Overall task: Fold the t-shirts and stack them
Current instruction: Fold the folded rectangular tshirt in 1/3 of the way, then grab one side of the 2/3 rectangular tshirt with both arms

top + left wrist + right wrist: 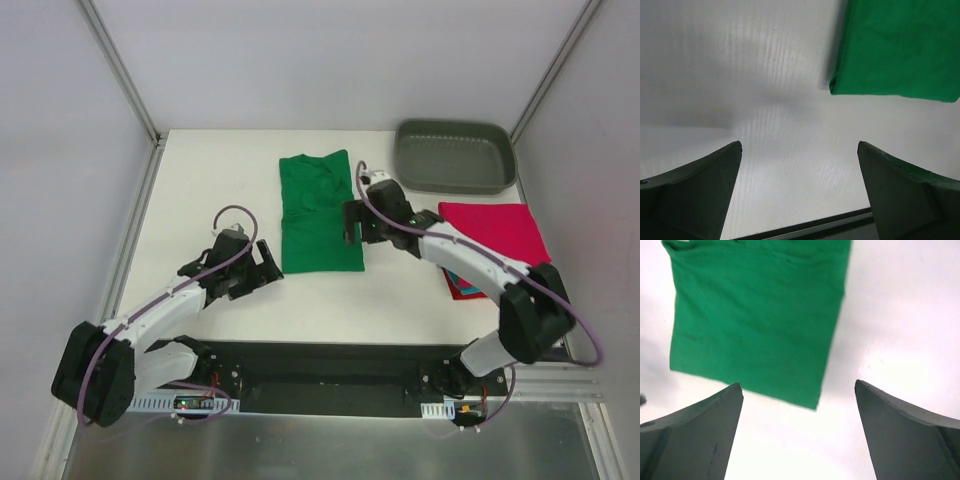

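The green t-shirt (320,212) lies flat on the tabletop (220,170). Both your claws are wide open and hold nothing: left claw (262,268) near its left side, right claw (350,222) by its right edge.

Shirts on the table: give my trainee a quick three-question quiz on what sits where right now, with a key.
1. True or false: the green shirt lies on the table, outside the grey tray.
2. Which colour tops the pile on the right side? A teal, B crimson-pink, C green.
3. Fill in: the left gripper and right gripper are both ___ and hold nothing.
Key: 1 true; 2 B; 3 open.
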Robot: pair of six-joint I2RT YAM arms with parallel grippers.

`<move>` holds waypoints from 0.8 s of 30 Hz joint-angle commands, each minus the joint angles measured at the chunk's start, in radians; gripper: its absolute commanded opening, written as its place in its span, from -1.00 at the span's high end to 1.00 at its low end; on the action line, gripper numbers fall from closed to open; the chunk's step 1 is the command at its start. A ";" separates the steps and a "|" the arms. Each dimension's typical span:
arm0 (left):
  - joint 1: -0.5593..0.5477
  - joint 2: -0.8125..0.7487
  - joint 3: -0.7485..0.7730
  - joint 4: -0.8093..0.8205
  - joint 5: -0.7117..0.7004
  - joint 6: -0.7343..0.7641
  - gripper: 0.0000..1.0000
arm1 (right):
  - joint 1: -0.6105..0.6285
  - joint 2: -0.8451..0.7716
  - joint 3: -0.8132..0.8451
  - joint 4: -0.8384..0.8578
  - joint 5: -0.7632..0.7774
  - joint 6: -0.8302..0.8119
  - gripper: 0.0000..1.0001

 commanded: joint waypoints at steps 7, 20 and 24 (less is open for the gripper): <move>0.017 0.297 0.176 0.184 0.063 0.000 -0.52 | -0.022 -0.302 -0.379 0.156 0.044 0.219 -0.93; 0.017 0.489 0.214 0.183 0.101 -0.029 0.21 | -0.038 -0.294 -0.414 0.186 0.025 0.250 -0.93; 0.020 0.527 0.226 0.180 0.112 -0.024 0.31 | -0.040 -0.270 -0.408 0.199 -0.006 0.251 -0.93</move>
